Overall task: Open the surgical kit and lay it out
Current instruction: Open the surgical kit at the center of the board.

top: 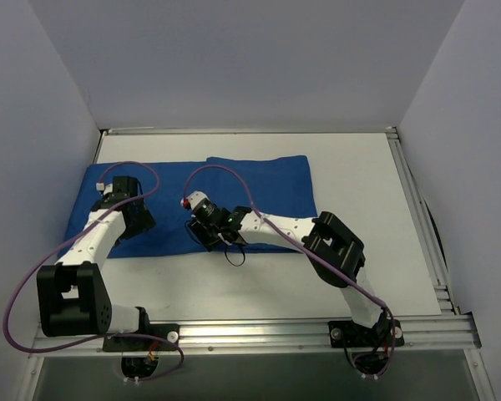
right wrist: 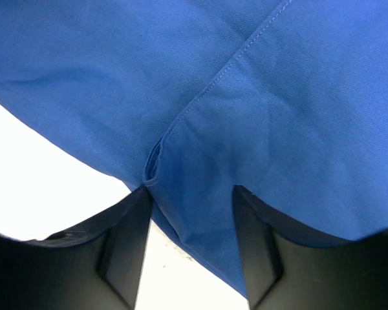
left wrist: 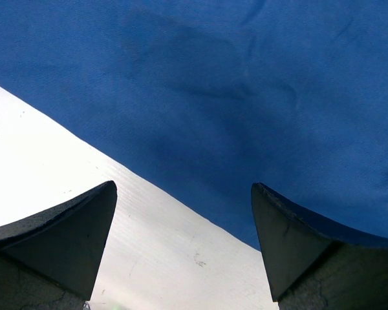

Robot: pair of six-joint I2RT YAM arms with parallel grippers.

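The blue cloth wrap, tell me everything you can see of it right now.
The blue cloth wrap looks like woven royal-blue fabric, folded shut, lying flat on the white table. One layer overlaps another along a stitched hem. Nothing inside shows. The right gripper straddles its near edge, jaws apart; the open left gripper is poised over its left near edge.

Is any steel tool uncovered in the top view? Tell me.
No: the blue cloth wrap lies folded over, with no steel visible on it.
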